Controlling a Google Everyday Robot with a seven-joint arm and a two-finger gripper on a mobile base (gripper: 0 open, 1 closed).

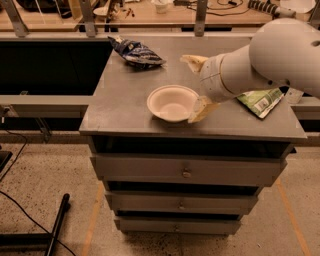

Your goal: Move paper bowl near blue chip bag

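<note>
The paper bowl sits upright near the front middle of the grey cabinet top. The blue chip bag lies crumpled at the back left of the top, well apart from the bowl. My gripper is at the bowl's right side with its tan fingers spread open. One finger is against the bowl's right front rim. The other finger is farther back, clear of the bowl. The gripper holds nothing.
A green-and-white chip bag lies at the right of the top, partly hidden by my white arm. The cabinet has several drawers below. A workbench with clutter stands behind. A dark recess is at the left.
</note>
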